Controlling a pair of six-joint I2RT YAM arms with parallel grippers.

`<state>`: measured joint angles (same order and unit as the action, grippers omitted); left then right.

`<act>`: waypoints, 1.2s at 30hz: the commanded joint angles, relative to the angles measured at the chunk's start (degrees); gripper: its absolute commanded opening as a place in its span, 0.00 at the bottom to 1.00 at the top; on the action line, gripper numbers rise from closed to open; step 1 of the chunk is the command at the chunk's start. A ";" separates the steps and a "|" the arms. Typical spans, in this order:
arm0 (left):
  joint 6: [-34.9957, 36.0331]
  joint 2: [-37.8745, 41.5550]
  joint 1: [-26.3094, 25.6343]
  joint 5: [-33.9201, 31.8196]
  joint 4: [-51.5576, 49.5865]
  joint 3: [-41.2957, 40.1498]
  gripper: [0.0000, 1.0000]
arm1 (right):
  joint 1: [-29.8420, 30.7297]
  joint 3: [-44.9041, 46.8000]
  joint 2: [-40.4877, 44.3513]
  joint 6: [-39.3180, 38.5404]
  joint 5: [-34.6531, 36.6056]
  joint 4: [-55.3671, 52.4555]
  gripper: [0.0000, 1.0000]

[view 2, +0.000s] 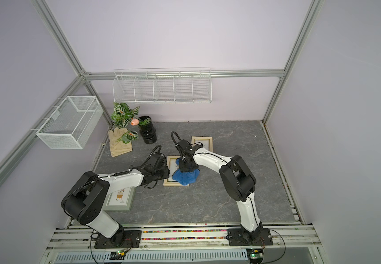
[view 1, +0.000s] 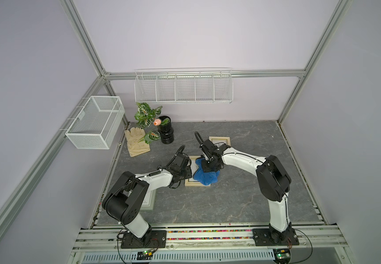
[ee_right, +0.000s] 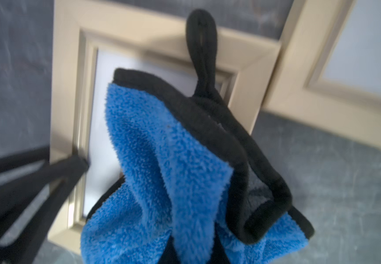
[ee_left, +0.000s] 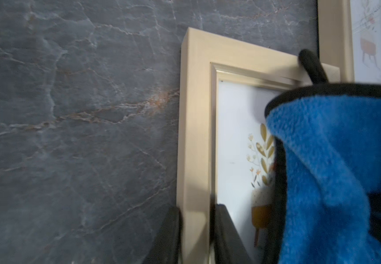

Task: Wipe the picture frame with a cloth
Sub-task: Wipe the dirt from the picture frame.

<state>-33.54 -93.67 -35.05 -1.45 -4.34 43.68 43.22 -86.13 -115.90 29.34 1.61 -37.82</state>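
Observation:
A beige picture frame (view 1: 191,182) (view 2: 170,182) lies flat mid-table, holding a plant print. My left gripper (view 1: 188,171) (view 2: 166,171) (ee_left: 196,210) is shut on the frame's left rail (ee_left: 196,137), one finger outside it and one on the glass. The royal-blue cloth (view 1: 206,177) (view 2: 185,177) (ee_left: 333,160) (ee_right: 162,171) with black edging and a loop is bunched over the frame's right part and spills onto the table. My right gripper (view 1: 209,168) (view 2: 186,168) (ee_right: 194,246) is shut on the cloth from above. The left fingers (ee_right: 70,166) show at the frame (ee_right: 66,91) in the right wrist view.
A second beige frame (view 1: 219,140) (view 2: 202,142) lies just behind, close to the first one's far corner. A grey-green frame (view 2: 119,201) sits under the left arm. A beige glove (view 1: 137,141) and black vase with plant (view 1: 165,132) stand back left, near a wire basket (view 1: 95,121) and a wall shelf (view 1: 182,88).

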 commanded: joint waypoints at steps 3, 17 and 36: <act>0.14 -3.28 -0.63 2.27 -5.96 -3.84 0.23 | -2.14 -2.57 -3.88 -0.81 -0.73 -2.53 0.07; 0.76 -2.89 -0.63 2.83 -6.07 -3.07 0.23 | -1.01 6.09 1.88 -0.05 -0.80 -0.48 0.07; -0.56 -2.90 -0.68 1.12 -5.05 -5.29 0.22 | 0.11 7.47 2.53 -0.09 0.78 -1.20 0.07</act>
<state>-33.58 -92.88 -35.11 -0.82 -0.54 41.28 41.93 -84.97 -116.03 27.88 2.09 -34.15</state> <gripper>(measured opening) 0.232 0.091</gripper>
